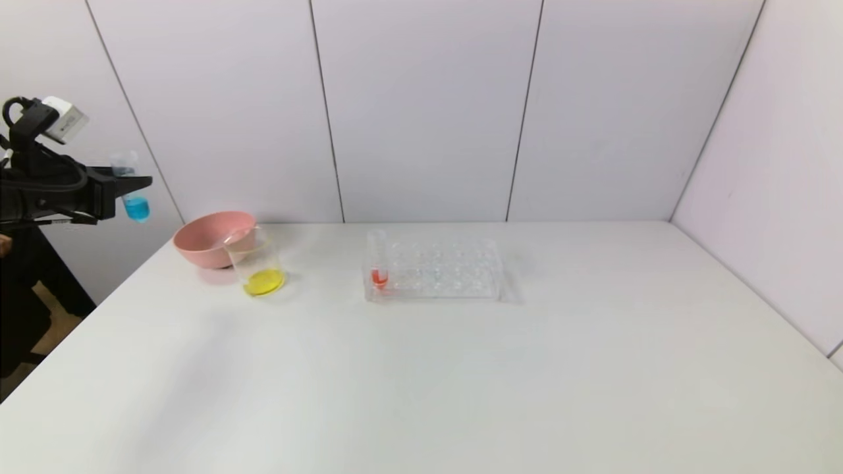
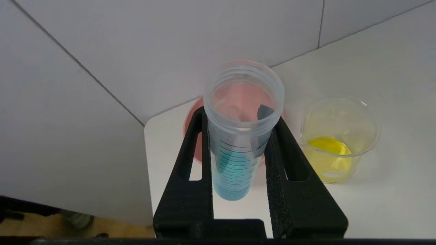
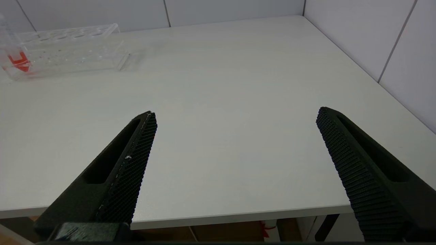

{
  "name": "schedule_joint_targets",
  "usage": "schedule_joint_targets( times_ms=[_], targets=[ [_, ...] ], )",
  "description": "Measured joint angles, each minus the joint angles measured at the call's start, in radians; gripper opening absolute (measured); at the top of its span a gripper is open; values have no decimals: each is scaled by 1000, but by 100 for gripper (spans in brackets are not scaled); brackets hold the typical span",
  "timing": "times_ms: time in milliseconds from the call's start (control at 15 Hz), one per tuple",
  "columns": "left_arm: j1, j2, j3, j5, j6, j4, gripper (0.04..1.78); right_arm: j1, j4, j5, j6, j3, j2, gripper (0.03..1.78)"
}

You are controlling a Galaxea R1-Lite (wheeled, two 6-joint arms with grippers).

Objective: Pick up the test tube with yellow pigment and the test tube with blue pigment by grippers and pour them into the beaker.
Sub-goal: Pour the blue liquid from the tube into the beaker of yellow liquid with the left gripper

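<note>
right gripper (image 3: 235, 115): nearest, low over the table's (image 1: 461, 382) front edge, well to the right of the beaker, fingers spread wide, nothing between them
table: white, bare across the front
left gripper (image 1: 141, 181): raised off the table's left edge, left of the beaker and higher than it, fingers (image 2: 289, 160) clamped on the blue tube
blue tube (image 1: 132, 187): upright in the left gripper, blue liquid in its rounded bottom, open mouth up, not over the beaker
beaker (image 1: 258, 263): on the table, far left, yellow liquid in the bottom
bowl (image 1: 211, 238): pink, just behind the beaker to its left, touching or nearly
rack (image 1: 438, 270): clear, right of the beaker, apart from it
red tube (image 1: 379, 260): upright in the rack's corner hole nearest the beaker
yellow tube: cannot spot it
</note>
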Motion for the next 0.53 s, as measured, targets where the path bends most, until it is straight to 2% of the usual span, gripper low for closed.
schedule_joint_targets(
  times_ms=[200,333,533],
  targets=[
    [5,48,-71,-58,138,104,45,0,0,0,-1,0,0,171],
    [-6,62,-98,-73,164,188,45,0,0,0,-1,0,0,171],
    [-24,87,-144,-103,181,217,45,0,0,0,0,0,0,171]
  ],
)
